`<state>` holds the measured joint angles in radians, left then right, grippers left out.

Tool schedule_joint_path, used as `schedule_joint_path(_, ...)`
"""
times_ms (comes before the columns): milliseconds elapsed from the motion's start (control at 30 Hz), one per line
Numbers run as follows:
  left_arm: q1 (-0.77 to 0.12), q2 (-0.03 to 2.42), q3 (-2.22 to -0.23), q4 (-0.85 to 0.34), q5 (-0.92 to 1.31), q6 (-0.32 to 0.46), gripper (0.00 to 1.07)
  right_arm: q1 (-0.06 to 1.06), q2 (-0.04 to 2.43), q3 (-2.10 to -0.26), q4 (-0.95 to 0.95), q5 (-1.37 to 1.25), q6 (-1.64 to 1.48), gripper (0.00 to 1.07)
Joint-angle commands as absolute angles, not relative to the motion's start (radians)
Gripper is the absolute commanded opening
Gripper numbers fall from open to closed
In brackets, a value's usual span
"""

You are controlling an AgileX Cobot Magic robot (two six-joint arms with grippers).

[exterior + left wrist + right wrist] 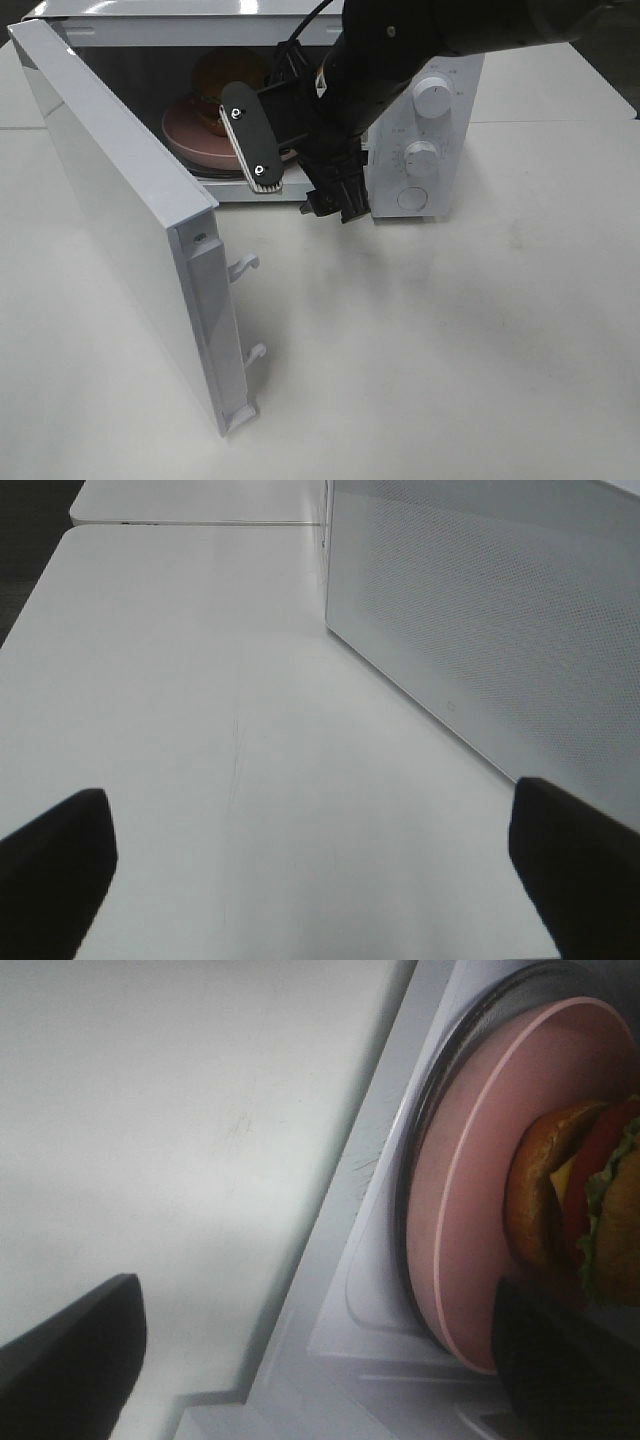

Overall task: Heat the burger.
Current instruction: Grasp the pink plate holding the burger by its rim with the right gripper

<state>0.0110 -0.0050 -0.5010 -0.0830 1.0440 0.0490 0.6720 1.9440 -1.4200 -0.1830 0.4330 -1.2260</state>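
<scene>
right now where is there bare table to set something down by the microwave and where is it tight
Bare table runs in front of the microwave, right of its open door. Crowded: the cavity mouth, where the right gripper hangs before the pink plate and burger.

High camera overlooks the open microwave (455,140); both wrist cameras see it close up.

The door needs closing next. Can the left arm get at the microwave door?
Probably yes: the open left end effector sits beside the microwave door, facing its outer face, with only bare table between.
</scene>
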Motion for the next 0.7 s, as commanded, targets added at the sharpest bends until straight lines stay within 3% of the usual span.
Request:
schedule_joint_path(33, 0.015, -0.028, -0.498, -0.087, 1.035, 0.049, 1.00, 0.664, 1.993, -1.471, -0.188, 0.421, -1.178, 0.89)
schedule_joint_path(700, 0.015, -0.028, -0.498, -0.087, 1.035, 0.050, 1.00, 0.634, 2.207, -1.715, -0.183, 0.428, -1.105, 0.88)
